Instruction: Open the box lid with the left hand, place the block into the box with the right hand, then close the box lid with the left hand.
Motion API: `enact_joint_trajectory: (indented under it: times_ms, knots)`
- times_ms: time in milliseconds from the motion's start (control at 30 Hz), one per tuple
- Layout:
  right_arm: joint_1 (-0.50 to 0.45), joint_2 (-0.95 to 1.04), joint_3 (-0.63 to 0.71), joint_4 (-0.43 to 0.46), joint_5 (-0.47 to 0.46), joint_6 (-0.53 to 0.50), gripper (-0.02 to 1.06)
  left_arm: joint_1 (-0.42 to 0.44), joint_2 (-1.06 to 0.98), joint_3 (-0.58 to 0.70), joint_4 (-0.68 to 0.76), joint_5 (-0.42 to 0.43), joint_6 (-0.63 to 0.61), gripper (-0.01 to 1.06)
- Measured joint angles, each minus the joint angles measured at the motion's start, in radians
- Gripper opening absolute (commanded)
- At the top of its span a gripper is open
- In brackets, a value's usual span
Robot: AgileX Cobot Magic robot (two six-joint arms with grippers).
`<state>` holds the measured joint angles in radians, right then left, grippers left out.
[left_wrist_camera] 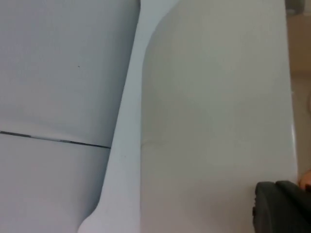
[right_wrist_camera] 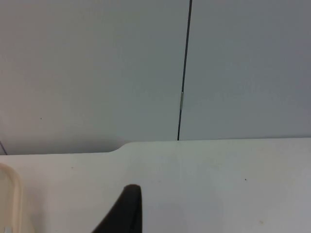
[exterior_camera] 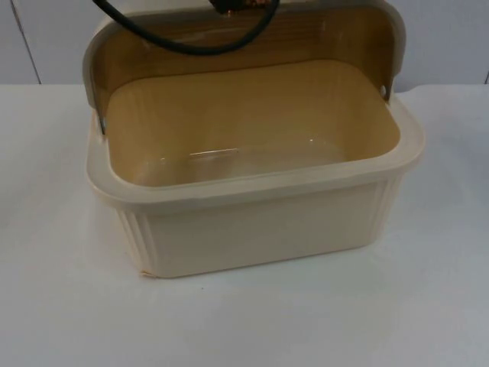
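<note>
box cream, ribbed | lid tan inside | table white | wall grey

Top view: looked down and forward, very near the open box on the white surface. Left wrist view: pressed close against the pale lid, wall behind. Right wrist view: faced the grey wall, low over the same surface.
</note>
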<state>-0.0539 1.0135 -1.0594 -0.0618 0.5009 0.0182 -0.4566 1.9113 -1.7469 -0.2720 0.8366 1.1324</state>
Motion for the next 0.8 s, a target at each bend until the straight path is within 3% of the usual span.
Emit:
enact_joint_trajectory:
  times_ms: [567,700,800]
  knots:
    - [0.000,-0.019,0.000,0.000,0.002,0.000,1.04,-0.075,0.000,0.001,0.073,0.020,-0.172,0.00]
    - [0.000,-0.031,0.000,0.000,0.002,0.000,1.04,-0.075,-0.022,0.041,0.073,-0.008,-0.185,0.00]
    - [0.000,-0.035,0.000,0.000,0.004,0.000,1.04,-0.075,-0.078,0.154,0.073,-0.086,-0.188,0.00]
